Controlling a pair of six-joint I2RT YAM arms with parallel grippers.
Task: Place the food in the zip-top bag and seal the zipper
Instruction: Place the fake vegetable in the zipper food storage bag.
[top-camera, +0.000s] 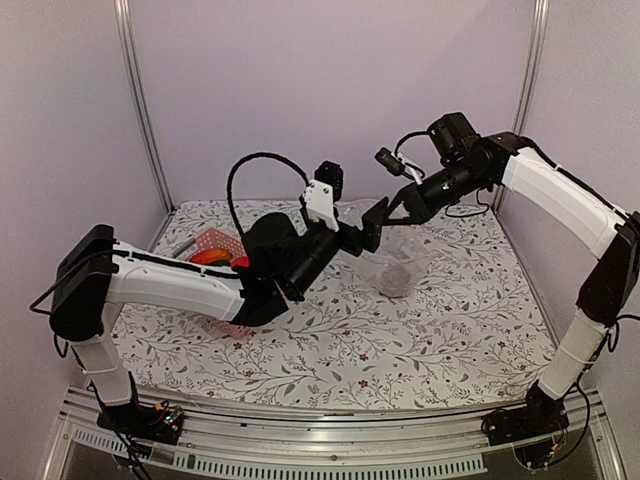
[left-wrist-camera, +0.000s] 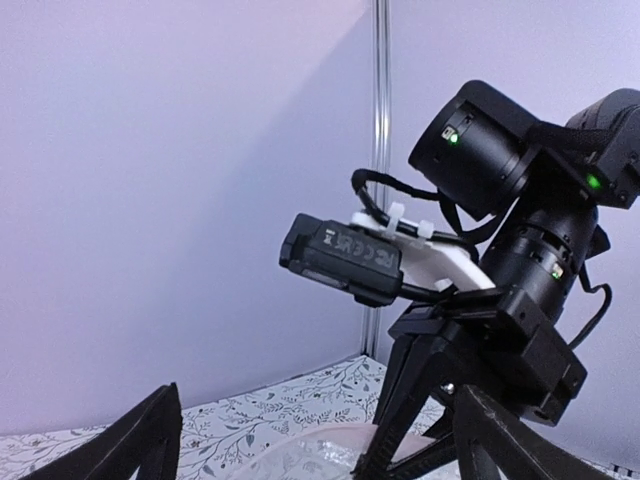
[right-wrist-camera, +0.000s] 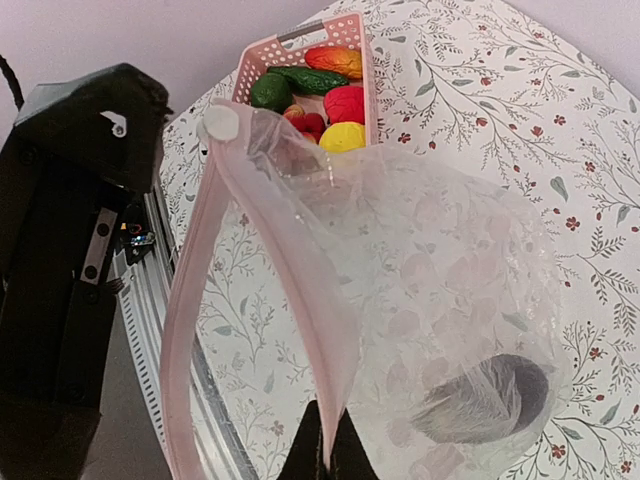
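One desk (top-camera: 420, 345) carries two arms: the left arm (top-camera: 170, 285) and the right arm (top-camera: 560, 190). There is one clear bag (right-wrist-camera: 430, 270) over the middle, toward the far edge, with one zipper strip (right-wrist-camera: 300, 280) and one white slider (right-wrist-camera: 218, 122). It holds one dark eggplant (right-wrist-camera: 490, 400). One pink basket (right-wrist-camera: 300, 40) near the far left corner shows six toy foods: one orange piece (right-wrist-camera: 335, 60), one long green piece (right-wrist-camera: 310, 80), one round green piece (right-wrist-camera: 268, 92), one red piece (right-wrist-camera: 345, 103), one yellow piece (right-wrist-camera: 342, 137) and one bunch of small red balls (right-wrist-camera: 305, 120).
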